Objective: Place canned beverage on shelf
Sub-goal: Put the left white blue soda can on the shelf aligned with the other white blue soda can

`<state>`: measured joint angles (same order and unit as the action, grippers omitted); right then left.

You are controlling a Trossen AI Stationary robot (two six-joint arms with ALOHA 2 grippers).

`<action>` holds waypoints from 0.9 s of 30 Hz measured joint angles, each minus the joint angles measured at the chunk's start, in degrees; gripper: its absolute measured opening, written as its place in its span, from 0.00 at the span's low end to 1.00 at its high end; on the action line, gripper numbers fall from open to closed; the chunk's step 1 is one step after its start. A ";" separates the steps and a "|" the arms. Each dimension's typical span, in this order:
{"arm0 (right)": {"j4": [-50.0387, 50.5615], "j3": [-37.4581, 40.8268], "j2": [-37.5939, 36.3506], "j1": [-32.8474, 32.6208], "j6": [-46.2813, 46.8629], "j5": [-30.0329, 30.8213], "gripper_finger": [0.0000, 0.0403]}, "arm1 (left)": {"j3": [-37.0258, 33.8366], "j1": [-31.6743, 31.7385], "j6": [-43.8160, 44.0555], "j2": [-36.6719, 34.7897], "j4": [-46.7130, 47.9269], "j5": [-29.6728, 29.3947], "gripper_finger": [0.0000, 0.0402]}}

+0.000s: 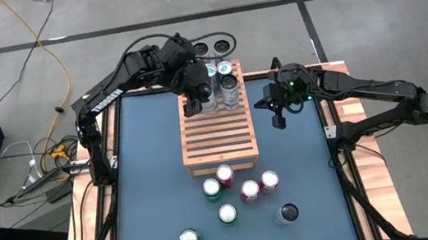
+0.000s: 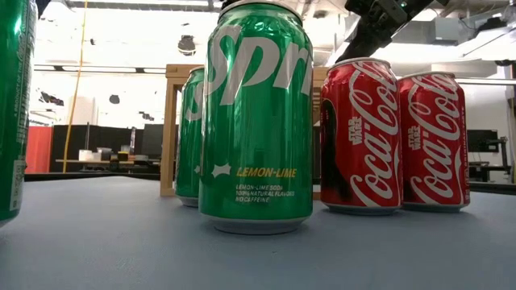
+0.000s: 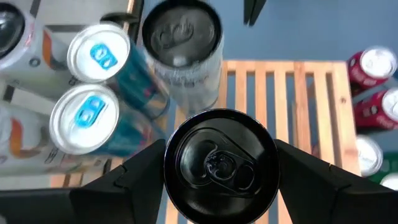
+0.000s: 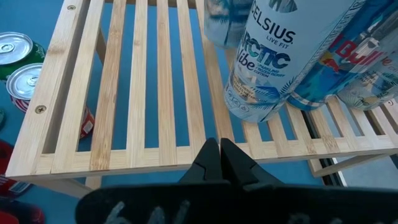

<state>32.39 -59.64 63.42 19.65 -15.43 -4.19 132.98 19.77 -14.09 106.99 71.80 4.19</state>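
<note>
The shelf [image 1: 217, 132], a light wooden slatted rack, stands mid-table. Several tall cans [image 1: 228, 81] stand at its far end, among them a dark grey can [image 3: 181, 37] and two silver-topped ones [image 3: 84, 118]. My left gripper [image 1: 195, 103] is above the shelf's far left part, shut on a black can [image 3: 221, 165]. My right gripper [image 1: 277, 117] hovers shut just off the shelf's right side, its fingers [image 4: 221, 158] pointing at the slats [image 4: 137, 93]. My left gripper pinches the black can between its two fingers, one on each side of the can's wall just under the top rim [image 3: 171, 165]. The fingers slant down from the far left. The can is upright; the can itself hides whether its bottom rests on the slats.
Several loose cans stand on the blue table in front of the shelf: red ones [image 1: 249, 190], green ones [image 1: 211, 189] and a black one [image 1: 288, 213]. In the low view, Sprite [image 2: 256, 121] and Coca-Cola [image 2: 361, 137] cans fill the foreground. The shelf's near half is bare slats.
</note>
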 joint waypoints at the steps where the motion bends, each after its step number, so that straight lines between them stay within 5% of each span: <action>1: 0.00 0.00 0.00 0.00 -0.03 0.00 0.00 | 0.03 -0.03 0.22 0.10 -0.08 0.05 0.60; 27: 0.19 0.00 0.00 1.69 -0.07 -0.04 0.00 | 0.01 0.85 0.51 1.85 -1.81 0.11 0.60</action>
<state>32.58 -59.64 63.42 21.34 -15.51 -4.23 132.99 20.62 -13.58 108.84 69.98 4.29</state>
